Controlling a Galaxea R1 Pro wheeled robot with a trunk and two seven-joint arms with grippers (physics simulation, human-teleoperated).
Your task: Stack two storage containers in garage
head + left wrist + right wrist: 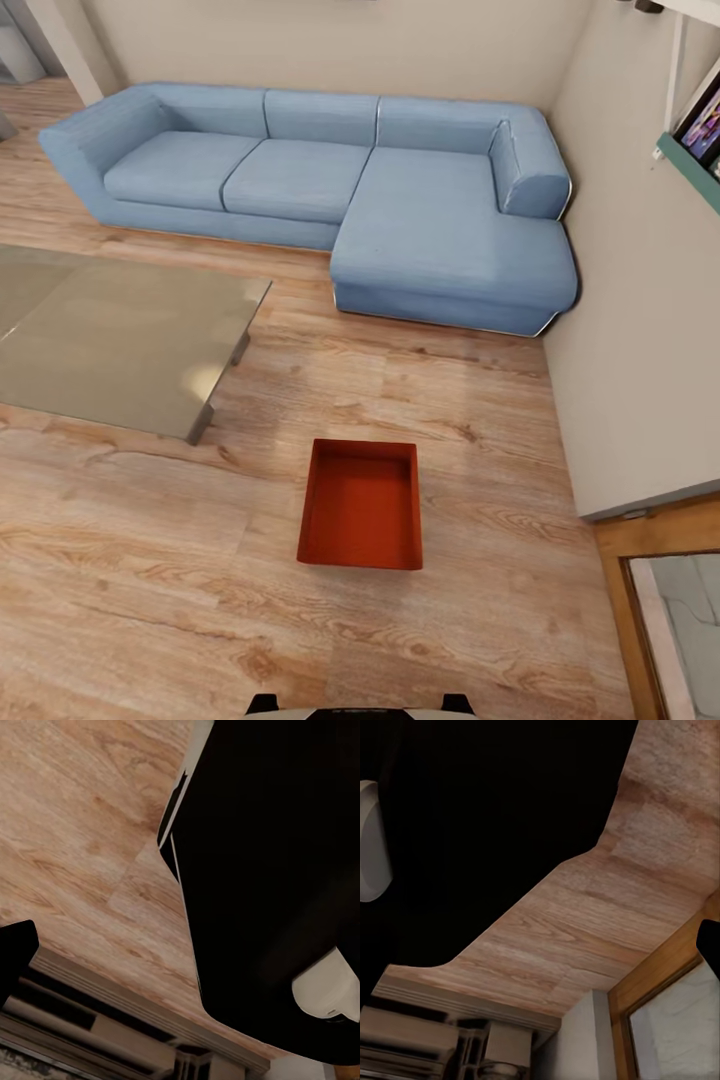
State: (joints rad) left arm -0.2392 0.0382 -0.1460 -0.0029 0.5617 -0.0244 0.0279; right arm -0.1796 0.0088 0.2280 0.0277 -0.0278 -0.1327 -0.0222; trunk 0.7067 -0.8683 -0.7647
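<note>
One red-orange open-topped storage container [361, 503] rests empty on the light wood-plank floor [150, 560] of the living room, straight ahead of my base [360, 708]. In the left wrist view, a dark fingertip [15, 954] of my left gripper shows at the frame's edge, far off centre, over the planks beside my black trunk [270, 870]. The right wrist view has a dark fingertip [712, 945] of my right gripper at its edge in the same way. Nothing is held by either gripper, and both hang close to my trunk, far from the container.
A blue corner sofa [330, 190] fills the back. A low glass coffee table [110, 335] stands to the left of the container. A beige wall [640, 330] and a wood-framed glass panel [670, 620] close off the right.
</note>
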